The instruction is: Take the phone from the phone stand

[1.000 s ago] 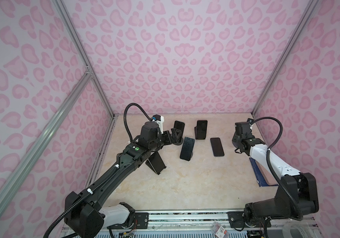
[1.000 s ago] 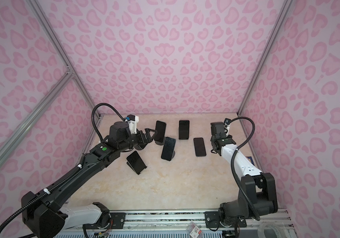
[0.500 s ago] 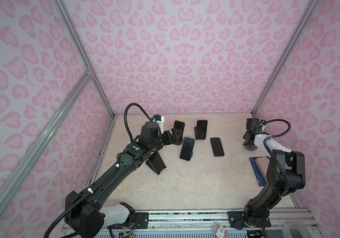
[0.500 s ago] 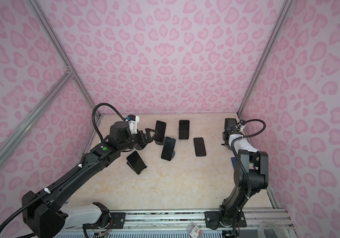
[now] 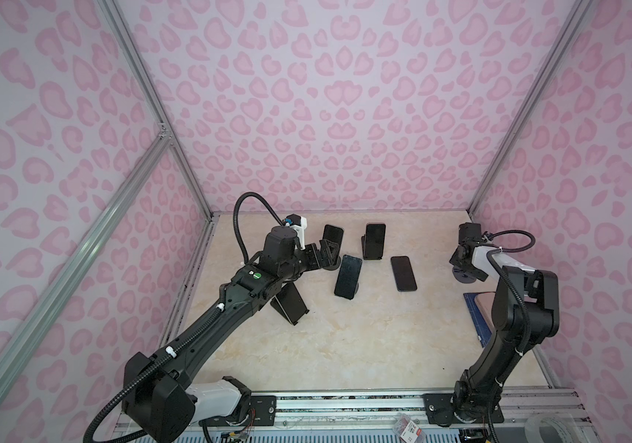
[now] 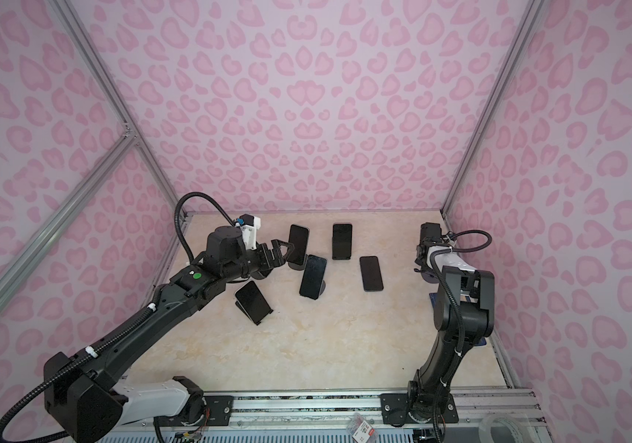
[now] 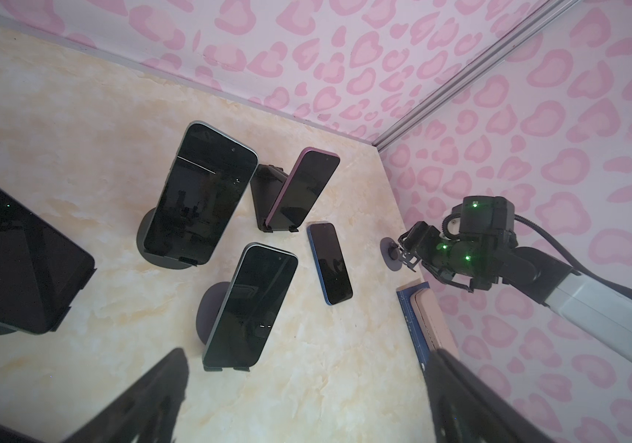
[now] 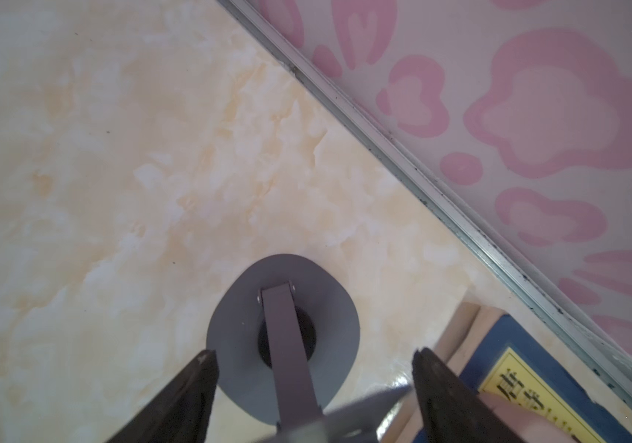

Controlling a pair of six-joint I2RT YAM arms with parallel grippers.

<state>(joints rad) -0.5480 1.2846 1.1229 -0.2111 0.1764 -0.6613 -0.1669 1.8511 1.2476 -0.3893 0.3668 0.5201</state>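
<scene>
- We take the task's thing to be the black glass phone (image 7: 253, 307) leaning on a round grey-based stand (image 7: 210, 314). It sits on the stand's lip with its screen dark, straight ahead of the left gripper (image 5: 327, 252) in the left wrist view.
- We see the left jaws spread wide and holding nothing. The dark fingers (image 7: 145, 399) end short of the phone in the wrist view. From both top views we cannot tell whether a tip touches anything.
- Just off one side of those jaws, a second black phone (image 5: 332, 238) stands on its own round base.
- Beyond the jaws a purple-edged phone (image 7: 301, 191) leans on a dark wedge stand (image 7: 264, 184).
- Beside that, a blue-edged phone (image 7: 329, 262) lies flat on the cream marble-patterned tabletop (image 5: 345, 345).
- Behind the jaws, close under the left arm, a fifth black phone (image 5: 291, 305) is propped on a low support.
- The right gripper (image 8: 314, 352) is well apart from all the phones, and its jaws are parted too. Between them rises the thin arm of a grey disc-based stand (image 8: 237, 307), which touches neither finger.
- Just outside one right finger (image 8: 456, 402) lies a blue book with a yellow label (image 8: 529, 364), close against the pink spotted wall (image 5: 345, 115).
</scene>
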